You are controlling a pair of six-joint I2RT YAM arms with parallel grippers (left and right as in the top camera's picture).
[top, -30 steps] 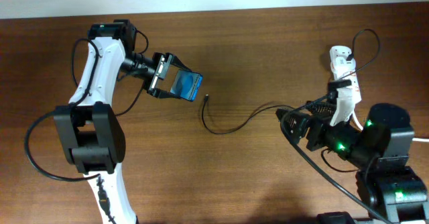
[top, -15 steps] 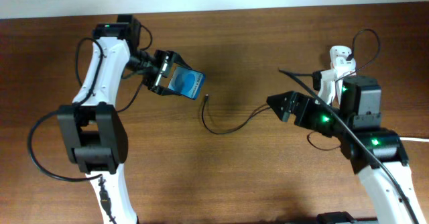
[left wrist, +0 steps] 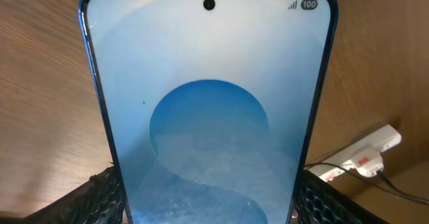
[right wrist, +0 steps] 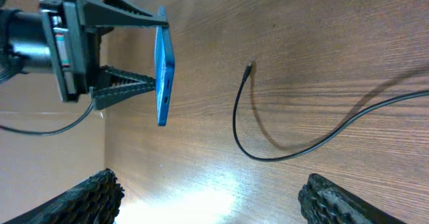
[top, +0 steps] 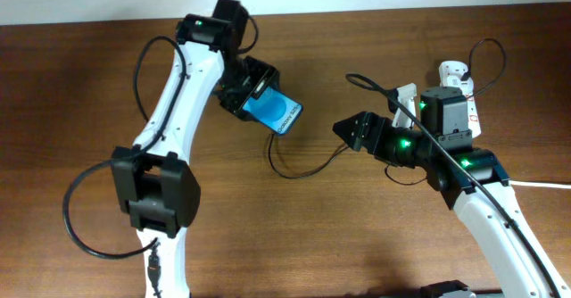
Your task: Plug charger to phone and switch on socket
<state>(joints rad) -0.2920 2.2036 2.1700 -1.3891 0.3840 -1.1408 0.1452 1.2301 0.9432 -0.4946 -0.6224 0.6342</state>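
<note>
My left gripper (top: pixel 250 91) is shut on the phone (top: pixel 278 112), a blue-screened smartphone held above the table; the screen fills the left wrist view (left wrist: pixel 209 110). In the right wrist view the phone (right wrist: pixel 163 66) shows edge-on in that gripper. The charger, a thin black cable (top: pixel 303 169), lies curved on the table with its small connector tip (top: pixel 274 130) just below the phone; it also shows in the right wrist view (right wrist: pixel 249 66). My right gripper (top: pixel 343 130) is open and empty, right of the cable. The white socket (top: pixel 459 88) lies at the far right, partly hidden by the right arm.
The socket (left wrist: pixel 365 155) with red markings shows at the lower right of the left wrist view. A thick white cord (top: pixel 549 185) runs off the right edge. The robots' thicker black cables (top: pixel 89 218) loop beside the left arm.
The left arm has swung right and carried the phone over the cable's tip. The right arm has extended leftward toward the cable.
</note>
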